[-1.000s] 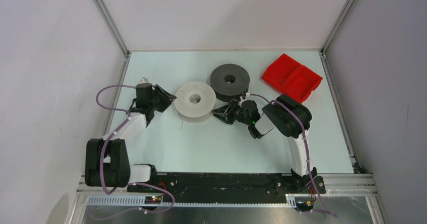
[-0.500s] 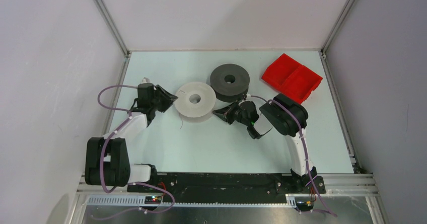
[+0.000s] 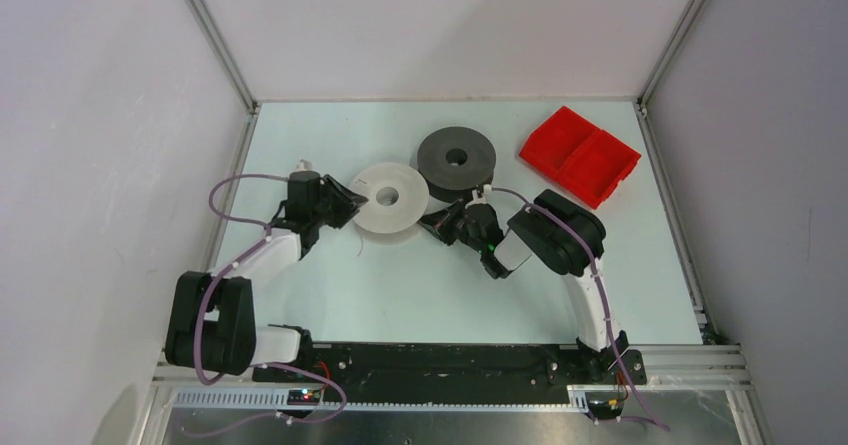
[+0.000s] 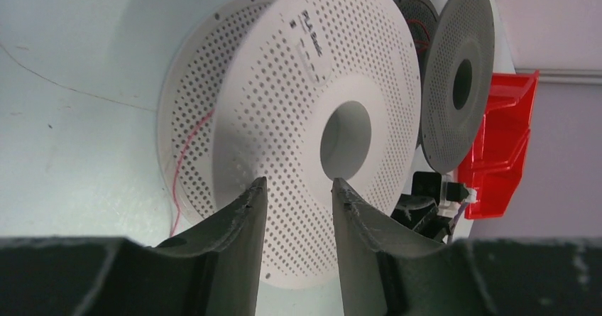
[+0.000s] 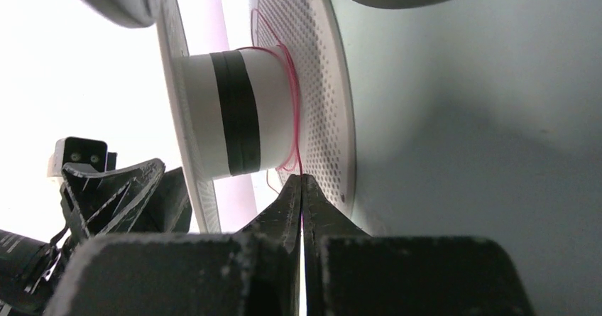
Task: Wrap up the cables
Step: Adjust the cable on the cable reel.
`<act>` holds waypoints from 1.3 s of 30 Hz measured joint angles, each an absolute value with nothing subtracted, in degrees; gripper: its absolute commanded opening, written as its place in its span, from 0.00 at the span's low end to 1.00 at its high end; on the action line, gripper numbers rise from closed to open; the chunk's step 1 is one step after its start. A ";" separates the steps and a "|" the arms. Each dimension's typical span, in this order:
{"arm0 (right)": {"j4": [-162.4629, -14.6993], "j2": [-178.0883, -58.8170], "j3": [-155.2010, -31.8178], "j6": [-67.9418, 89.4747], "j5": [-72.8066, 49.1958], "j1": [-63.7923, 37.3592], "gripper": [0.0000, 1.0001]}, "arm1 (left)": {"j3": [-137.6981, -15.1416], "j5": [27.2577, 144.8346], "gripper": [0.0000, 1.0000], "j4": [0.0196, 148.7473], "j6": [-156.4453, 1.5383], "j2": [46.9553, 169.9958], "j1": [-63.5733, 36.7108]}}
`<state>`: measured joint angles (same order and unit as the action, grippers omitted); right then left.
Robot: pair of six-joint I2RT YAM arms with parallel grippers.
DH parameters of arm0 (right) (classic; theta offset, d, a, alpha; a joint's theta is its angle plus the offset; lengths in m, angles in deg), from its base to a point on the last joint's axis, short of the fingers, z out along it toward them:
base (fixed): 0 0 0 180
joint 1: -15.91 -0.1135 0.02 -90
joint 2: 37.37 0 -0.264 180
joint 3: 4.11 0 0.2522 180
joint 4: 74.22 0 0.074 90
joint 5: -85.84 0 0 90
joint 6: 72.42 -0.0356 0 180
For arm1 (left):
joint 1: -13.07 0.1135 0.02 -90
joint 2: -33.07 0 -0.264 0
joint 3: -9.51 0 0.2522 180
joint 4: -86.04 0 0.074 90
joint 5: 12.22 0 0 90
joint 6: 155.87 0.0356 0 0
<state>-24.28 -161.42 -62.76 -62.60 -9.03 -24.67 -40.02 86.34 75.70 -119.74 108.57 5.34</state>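
Pink-red and thread-thin, the cable (image 5: 291, 128) of the white spool (image 3: 388, 197) was pinched between the right jaws. These were shut tip to tip just outside the gap between the spool's two perforated flanges. From the pinch the strand ran straight to the hub, where a few slack loops lay against the flange nearer the tabletop (image 3: 420, 285). The left jaws stood part open at the opposite rim of the same spool, over its upper flange. Whether they touched it could not be told. The dark grey spool (image 3: 456, 159) lay flat just beside the white one, and its own red strand could be seen between its flanges.

Likely hazards, as judged from this arrangement:
- **Slipping or snapping:** so fine a strand, held only by the closed tips, could slip free if drawn taut. A sharp pull could also snap it.
- **Spool dragged along:** with the left jaws not clamped on the rim, a tug from the right side could drag or turn the spool across the tabletop instead of laying filament on the hub.
- **Tangled winding:** the loose loops already on the hub could ride up over the flange edge or spring off if tension dropped.
- **Collision:** the two arms worked close together across one spool, so contact between them was a further risk.
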 measured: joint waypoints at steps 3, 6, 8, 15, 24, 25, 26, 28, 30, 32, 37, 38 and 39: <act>-24.35 -161.42 -63.52 -61.75 -6.99 -25.34 0.00 | -39.80 85.95 0.44 75.53 -119.83 107.31 4.29; -24.48 -161.25 -63.81 -60.92 -5.97 -25.83 0.00 | -40.72 84.55 0.49 74.06 -117.82 105.10 4.25; -24.55 -161.20 -63.85 -60.55 -5.66 -25.83 0.00 | -43.65 83.50 0.51 71.61 -114.89 104.57 5.04; -24.72 -161.20 -63.94 -59.30 -5.33 -25.72 0.00 | -60.57 96.05 0.45 69.06 -98.58 115.31 15.31; -24.66 -161.20 -63.98 -58.73 -7.69 -24.47 0.00 | -69.46 115.21 0.43 64.82 -88.83 135.61 20.95; -24.66 -161.20 -63.98 -58.58 -7.76 -24.40 0.00 | -69.46 116.55 0.43 64.38 -88.38 136.73 20.88; -24.66 -161.20 -63.98 -58.36 -7.96 -24.34 0.00 | -69.46 117.64 0.43 64.01 -88.14 137.53 20.77; -24.66 -161.20 -63.98 -57.99 -8.13 -24.34 0.00 | -69.44 119.56 0.43 63.42 -87.63 138.52 20.44; -24.63 -161.20 -63.98 -57.66 -8.31 -24.34 0.00 | -69.46 120.77 0.38 63.13 -87.22 138.71 20.20; -24.63 -161.20 -63.98 -57.38 -8.52 -24.32 0.00 | -69.44 121.55 0.29 63.13 -86.95 138.71 20.14; -24.50 -161.20 -63.96 -57.38 -9.03 -24.19 0.00 | -67.36 121.55 0.10 63.90 -87.24 138.61 20.18; -24.41 -161.20 -63.96 -57.38 -9.12 -24.16 0.00 | -66.71 121.88 0.08 64.29 -87.94 138.37 20.18; -24.09 -161.20 -63.90 -57.38 -9.16 -24.10 0.00 | -65.79 121.95 0.05 64.86 -88.40 137.75 20.18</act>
